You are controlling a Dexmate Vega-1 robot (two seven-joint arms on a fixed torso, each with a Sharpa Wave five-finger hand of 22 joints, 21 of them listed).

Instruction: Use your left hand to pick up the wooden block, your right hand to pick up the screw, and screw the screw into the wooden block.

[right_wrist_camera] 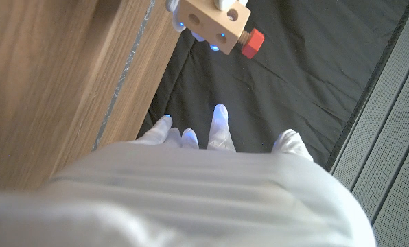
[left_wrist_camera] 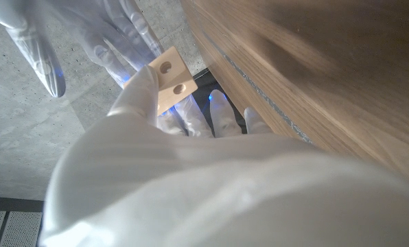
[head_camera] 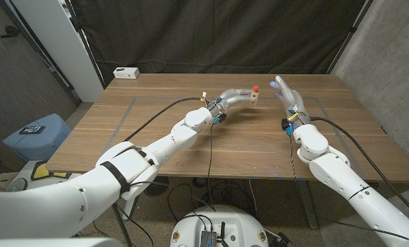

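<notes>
I have the wooden block (head_camera: pixel 256 95) gripped in my left hand (head_camera: pixel 240 96) at upper centre above the worktop (head_camera: pixel 191 144) — red-headed screw (head_camera: pixel 256 88) already in it — my right hand (head_camera: pixel 284 90) open just right.

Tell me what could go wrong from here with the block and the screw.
The left hand holds the wooden block up off the table, so a slack grip could drop it. The red screw sticks out of the block; if it is only partly threaded, it may work loose. The right hand is open and close beside the block, so a careless reach could knock the screw or block.
</notes>
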